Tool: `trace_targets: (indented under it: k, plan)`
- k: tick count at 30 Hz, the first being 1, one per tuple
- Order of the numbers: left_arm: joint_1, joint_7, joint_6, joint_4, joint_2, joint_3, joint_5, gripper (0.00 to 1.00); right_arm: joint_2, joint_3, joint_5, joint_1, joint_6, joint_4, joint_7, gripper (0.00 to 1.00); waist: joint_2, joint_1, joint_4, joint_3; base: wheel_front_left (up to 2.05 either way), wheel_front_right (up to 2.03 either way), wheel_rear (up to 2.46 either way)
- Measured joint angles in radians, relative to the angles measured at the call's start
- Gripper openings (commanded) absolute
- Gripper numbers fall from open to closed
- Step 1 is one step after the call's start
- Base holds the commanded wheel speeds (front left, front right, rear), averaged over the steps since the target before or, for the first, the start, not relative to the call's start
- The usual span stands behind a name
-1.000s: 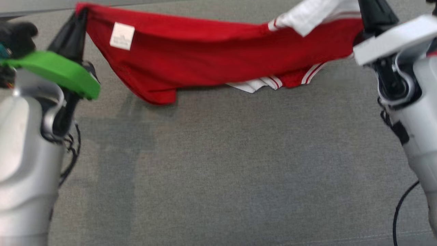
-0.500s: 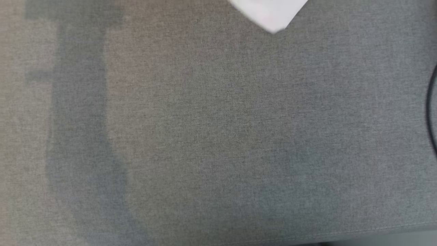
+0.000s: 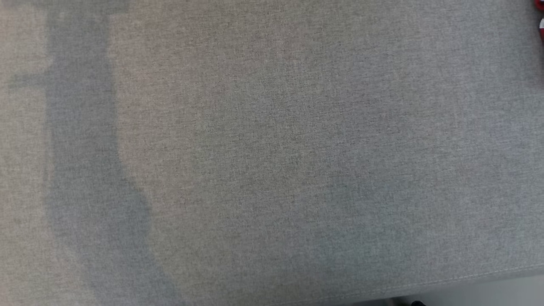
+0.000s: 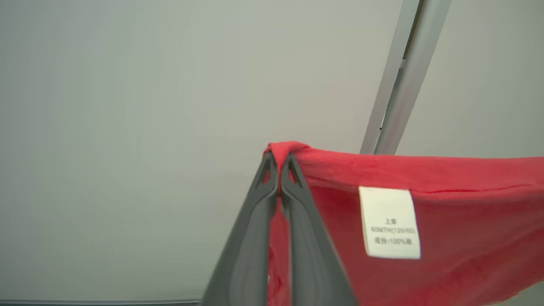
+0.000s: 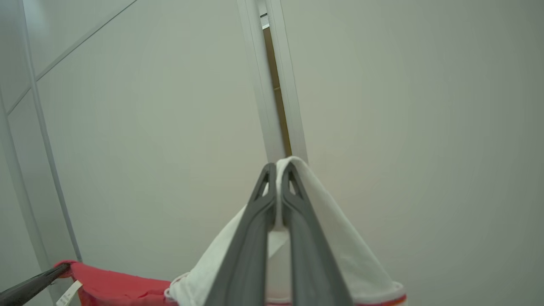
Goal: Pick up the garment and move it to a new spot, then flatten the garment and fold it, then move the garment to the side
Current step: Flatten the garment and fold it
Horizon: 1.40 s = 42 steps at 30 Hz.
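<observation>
Left gripper (image 4: 279, 160) and right gripper (image 5: 279, 169) clamp the garment's (image 4: 467, 212) 2 ends

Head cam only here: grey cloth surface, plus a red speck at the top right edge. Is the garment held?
Observer: Yes. In the left wrist view the left gripper has its jaws shut on a red corner of the garment.
Operator: Right side?
Observer: In the right wrist view the right gripper has its jaws shut on a white part of the same garment.
Operator: Slack or taut?
Observer: From the left wrist, the red top edge runs nearly straight away from the jaws. A white label hangs just below it.
</observation>
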Motion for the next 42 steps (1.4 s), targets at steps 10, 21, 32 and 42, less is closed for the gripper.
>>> trace_targets:
  k: [10, 21, 32, 42]
  plan:
    - [0.378, 0.039, 0.000, -0.124, 0.106, -0.207, -0.221, 0.00, -0.081, 0.224, 0.123, 0.386, 0.000, -0.098, 0.092, 0.00, 0.0000, -0.0001, -0.011, -0.100, 0.00, 0.00, 0.00]
    - [0.862, 0.157, -0.001, -0.339, 0.249, -0.447, -0.411, 0.00, -0.299, 0.405, 0.340, 0.913, 0.000, -0.368, 0.297, 0.00, 0.0000, -0.0003, -0.027, -0.325, 0.00, 0.00, 0.00]
    - [1.139, 0.310, 0.036, -0.597, 0.442, -0.510, -0.555, 0.00, -0.581, 0.491, 0.460, 1.222, 0.000, -0.727, 0.631, 0.00, 0.0000, -0.0003, -0.049, -0.530, 0.00, 0.00, 0.00]
    - [1.258, 0.469, 0.141, -0.853, 0.578, -0.528, -0.693, 0.00, -0.755, 0.480, 0.548, 1.367, 0.000, -0.968, 0.835, 0.00, 0.0001, -0.0003, -0.057, -0.570, 0.00, 0.00, 0.00]
